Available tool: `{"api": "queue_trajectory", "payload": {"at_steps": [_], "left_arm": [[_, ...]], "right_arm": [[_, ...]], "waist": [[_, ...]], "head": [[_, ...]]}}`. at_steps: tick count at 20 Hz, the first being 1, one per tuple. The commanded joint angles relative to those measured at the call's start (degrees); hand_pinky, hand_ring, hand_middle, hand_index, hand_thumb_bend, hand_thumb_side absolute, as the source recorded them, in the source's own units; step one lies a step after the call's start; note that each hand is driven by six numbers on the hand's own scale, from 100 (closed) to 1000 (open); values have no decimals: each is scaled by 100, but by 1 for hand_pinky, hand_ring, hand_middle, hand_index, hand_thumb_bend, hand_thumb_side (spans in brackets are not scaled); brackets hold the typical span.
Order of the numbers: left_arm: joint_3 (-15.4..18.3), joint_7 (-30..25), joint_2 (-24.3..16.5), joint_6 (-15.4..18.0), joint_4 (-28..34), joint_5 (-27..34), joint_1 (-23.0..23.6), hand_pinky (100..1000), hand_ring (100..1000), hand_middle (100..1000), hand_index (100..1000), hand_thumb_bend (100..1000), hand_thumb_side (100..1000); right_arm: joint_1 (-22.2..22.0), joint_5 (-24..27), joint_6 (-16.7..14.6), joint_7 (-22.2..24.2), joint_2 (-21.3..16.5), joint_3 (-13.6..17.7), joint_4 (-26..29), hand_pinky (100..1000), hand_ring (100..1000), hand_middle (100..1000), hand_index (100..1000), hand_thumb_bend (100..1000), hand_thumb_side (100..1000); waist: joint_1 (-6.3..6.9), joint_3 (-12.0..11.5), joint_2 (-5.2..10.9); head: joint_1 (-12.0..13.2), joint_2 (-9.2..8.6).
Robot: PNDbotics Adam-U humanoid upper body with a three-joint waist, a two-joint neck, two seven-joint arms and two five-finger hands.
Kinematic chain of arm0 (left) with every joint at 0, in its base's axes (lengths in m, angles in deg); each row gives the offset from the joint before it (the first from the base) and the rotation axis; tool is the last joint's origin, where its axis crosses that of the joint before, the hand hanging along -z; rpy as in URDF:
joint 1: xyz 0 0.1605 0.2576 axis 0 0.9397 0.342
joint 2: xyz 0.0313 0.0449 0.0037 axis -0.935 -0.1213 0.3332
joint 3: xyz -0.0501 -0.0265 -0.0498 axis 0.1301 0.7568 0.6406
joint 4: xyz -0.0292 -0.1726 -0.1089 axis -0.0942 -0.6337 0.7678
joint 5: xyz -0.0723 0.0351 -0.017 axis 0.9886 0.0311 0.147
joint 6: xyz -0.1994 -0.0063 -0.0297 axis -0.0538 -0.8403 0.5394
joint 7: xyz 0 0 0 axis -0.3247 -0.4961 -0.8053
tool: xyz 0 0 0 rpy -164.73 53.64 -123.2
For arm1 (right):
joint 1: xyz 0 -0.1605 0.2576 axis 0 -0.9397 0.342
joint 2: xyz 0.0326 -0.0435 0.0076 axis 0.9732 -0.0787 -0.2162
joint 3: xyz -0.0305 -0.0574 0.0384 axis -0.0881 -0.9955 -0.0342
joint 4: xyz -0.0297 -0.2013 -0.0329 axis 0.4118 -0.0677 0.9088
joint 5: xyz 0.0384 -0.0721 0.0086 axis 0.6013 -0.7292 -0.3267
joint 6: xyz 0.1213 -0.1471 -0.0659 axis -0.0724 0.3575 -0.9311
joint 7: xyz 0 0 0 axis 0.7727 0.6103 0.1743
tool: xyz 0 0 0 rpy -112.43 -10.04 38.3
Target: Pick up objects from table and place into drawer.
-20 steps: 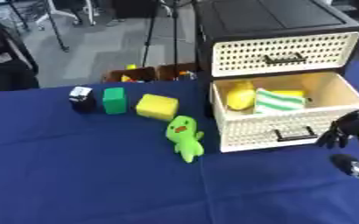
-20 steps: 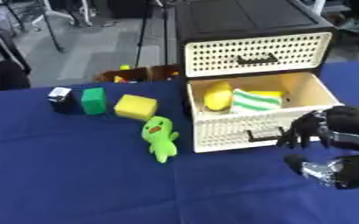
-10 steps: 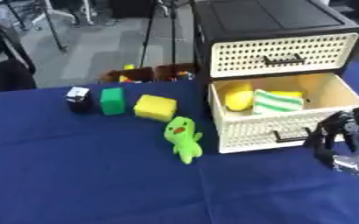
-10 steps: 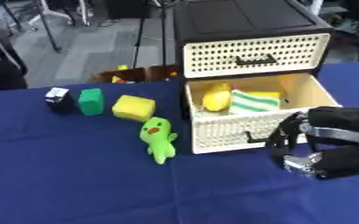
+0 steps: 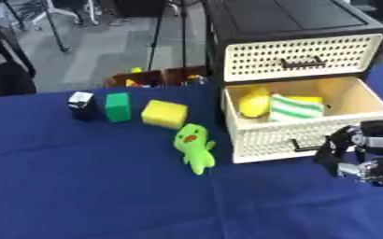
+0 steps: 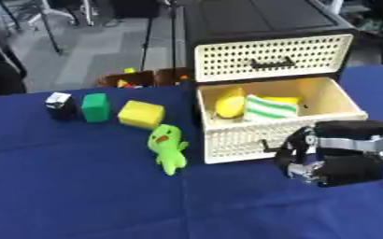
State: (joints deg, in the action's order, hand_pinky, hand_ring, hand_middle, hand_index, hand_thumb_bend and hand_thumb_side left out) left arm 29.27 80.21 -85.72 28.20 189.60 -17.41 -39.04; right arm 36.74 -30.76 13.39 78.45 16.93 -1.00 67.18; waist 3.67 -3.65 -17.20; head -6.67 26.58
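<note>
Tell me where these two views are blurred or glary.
Left eye view: soft all over, the right hand smeared at the frame's edge. Right eye view: the same softness, the green plush toy without fine detail; no strong glare, the open drawer evenly lit.

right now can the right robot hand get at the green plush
Probably yes. The right robot hand sits in front of the open drawer, and only bare blue cloth lies between it and the green plush to its left.
</note>
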Motion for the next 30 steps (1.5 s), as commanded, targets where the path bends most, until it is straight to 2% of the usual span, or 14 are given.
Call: {"api": "queue_trajectory", "payload": {"at_steps": [1, 5, 10, 17, 30], "left_arm": [[48, 1, -95, -23, 73, 25, -72, 406, 597, 703, 944, 530, 929], [55, 9, -78, -23, 73, 28, -65, 405, 597, 703, 945, 531, 928], [88, 59, -55, -7, 73, 33, -39, 404, 597, 701, 944, 528, 928], [91, 87, -24, -3, 73, 39, -23, 402, 596, 701, 944, 527, 926], [138, 159, 44, 15, 73, 21, 45, 413, 573, 702, 945, 520, 928]], "right_arm": [[118, 43, 296, 76, -79, 17, 58, 491, 726, 725, 834, 100, 1000], [163, -43, 664, 194, -18, -23, 58, 498, 732, 728, 824, 100, 1000], [141, -116, 959, 335, 29, -70, 9, 511, 744, 734, 830, 100, 1000], [221, -271, 1020, 387, 111, -161, -296, 567, 781, 762, 839, 100, 1000], [662, -554, 924, 299, 453, -255, -1438, 599, 807, 788, 848, 100, 1000]], "waist": [[-25, -35, 73], [-23, -92, 53], [-22, -126, 18], [-13, -140, -19], [-17, -271, -111]], "head": [[-41, -59], [-110, -88], [-151, -102], [-165, -136], [-285, -269]]}}
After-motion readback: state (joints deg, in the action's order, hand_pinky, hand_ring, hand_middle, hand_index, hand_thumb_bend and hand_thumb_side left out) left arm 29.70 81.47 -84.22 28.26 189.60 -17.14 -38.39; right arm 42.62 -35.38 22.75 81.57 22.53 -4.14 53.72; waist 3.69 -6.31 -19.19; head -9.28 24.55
